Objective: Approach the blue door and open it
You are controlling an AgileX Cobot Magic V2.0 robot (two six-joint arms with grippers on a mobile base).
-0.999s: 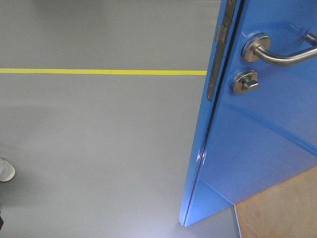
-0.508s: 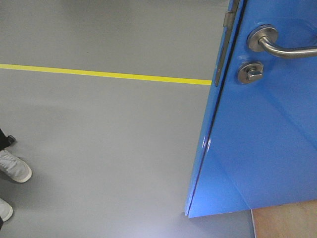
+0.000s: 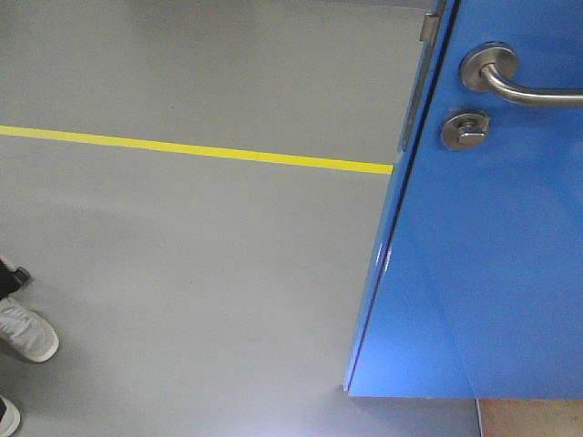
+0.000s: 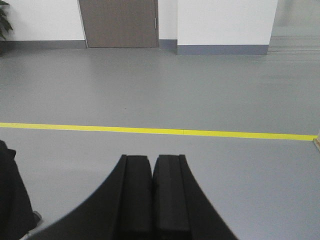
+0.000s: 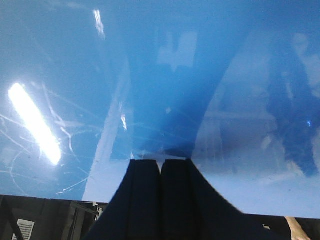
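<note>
The blue door (image 3: 483, 273) fills the right side of the front view, its free edge running down to the floor. A steel lever handle (image 3: 510, 80) sits near its top with a round thumb-turn lock (image 3: 465, 130) below, and a metal latch plate (image 3: 414, 100) shows on its edge. My right gripper (image 5: 160, 162) is shut with nothing in it, its tips close against the glossy blue door (image 5: 160, 80); whether they touch it is unclear. My left gripper (image 4: 152, 159) is shut and empty, facing bare grey floor. Neither gripper shows in the front view.
A yellow floor line (image 3: 191, 150) crosses the grey floor left of the door. A person's white shoes (image 3: 25, 332) stand at the left edge. A brown door (image 4: 120, 22) and white walls lie far ahead in the left wrist view. A wooden strip (image 3: 533, 419) shows under the blue door.
The front view has shifted: the blue door's face has turned squarer to the camera, its handle has moved up, the wooden patch has shrunk, and the shoes have come further into view.
</note>
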